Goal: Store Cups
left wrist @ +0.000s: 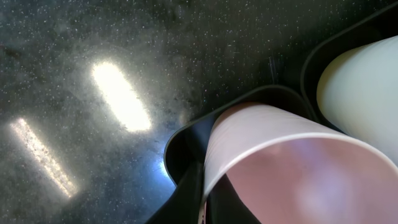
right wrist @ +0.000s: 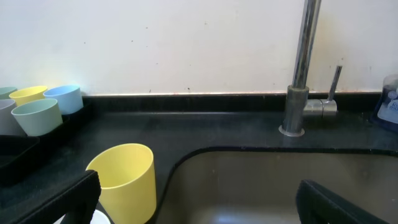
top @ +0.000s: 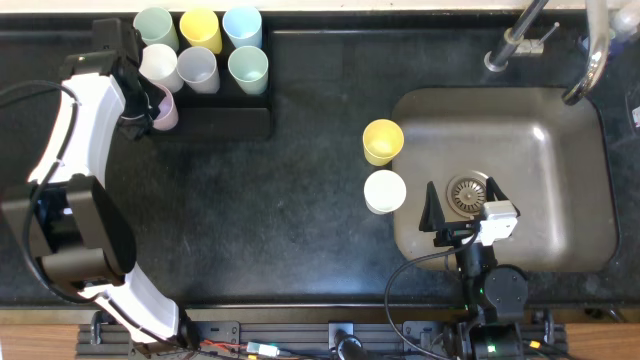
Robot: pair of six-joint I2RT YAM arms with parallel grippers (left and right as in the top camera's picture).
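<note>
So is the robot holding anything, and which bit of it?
The left gripper holds the pink cup, seemingly by its wall near the rim, at a black tray slot. The right gripper is open, holding nothing.

Two cups (top: 385,191) — left of sink (top: 545,150).

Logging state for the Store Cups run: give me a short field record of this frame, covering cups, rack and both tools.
stored: six plastic cups upright in the black plastic cup rack
in hand: pale pink plastic cup, tilted over a rack slot, held by the left tool
waiting: yellow plastic cup and white plastic cup, on the dark speckled counter beside the steel sink
right tool: open, over the sink
</note>
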